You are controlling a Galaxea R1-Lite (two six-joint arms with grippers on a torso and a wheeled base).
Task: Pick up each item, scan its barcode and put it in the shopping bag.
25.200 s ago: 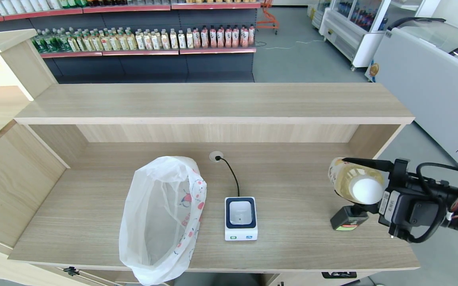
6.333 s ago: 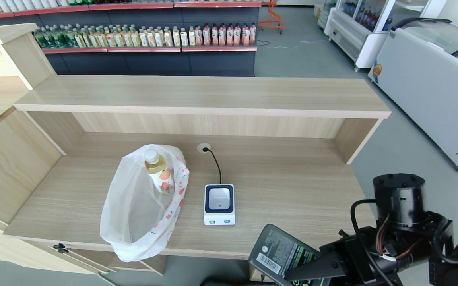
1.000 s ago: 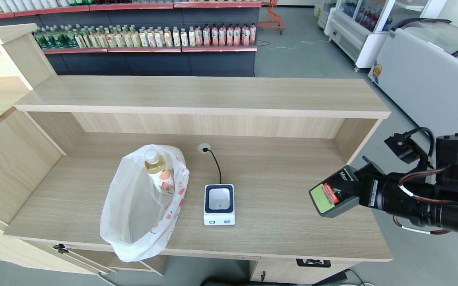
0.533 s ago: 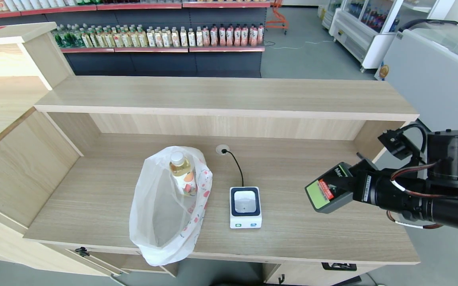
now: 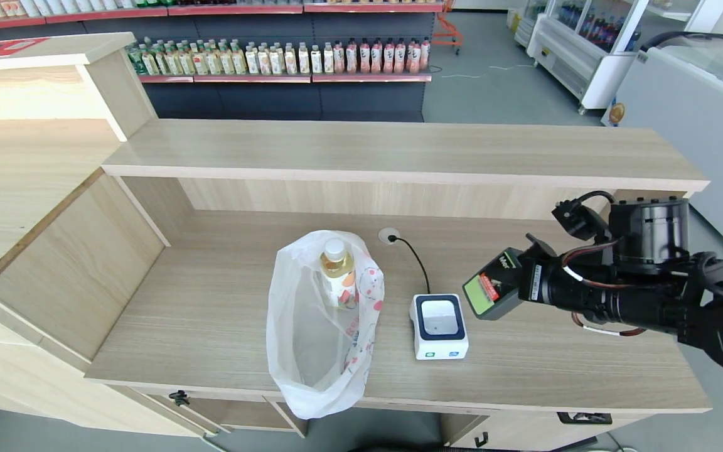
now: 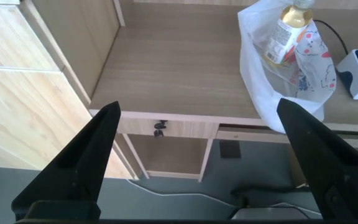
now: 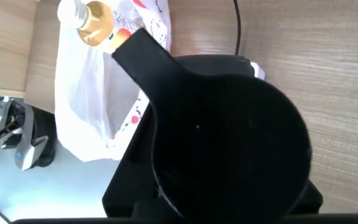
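Shopping bag (image 5: 302,333): white plastic, mouth open, on the counter (image 5: 198,314), lower centre of head view
Bag contents: one bottle (image 5: 337,276) of yellow drink, upright, white cap, at the far wall
Scanner (image 5: 439,317): just right of the bag, window up
Right gripper (image 5: 515,287): clamped on a dark box (image 5: 489,294), just right of the scanner
Left gripper (image 6: 197,163): fingers spread wide, empty
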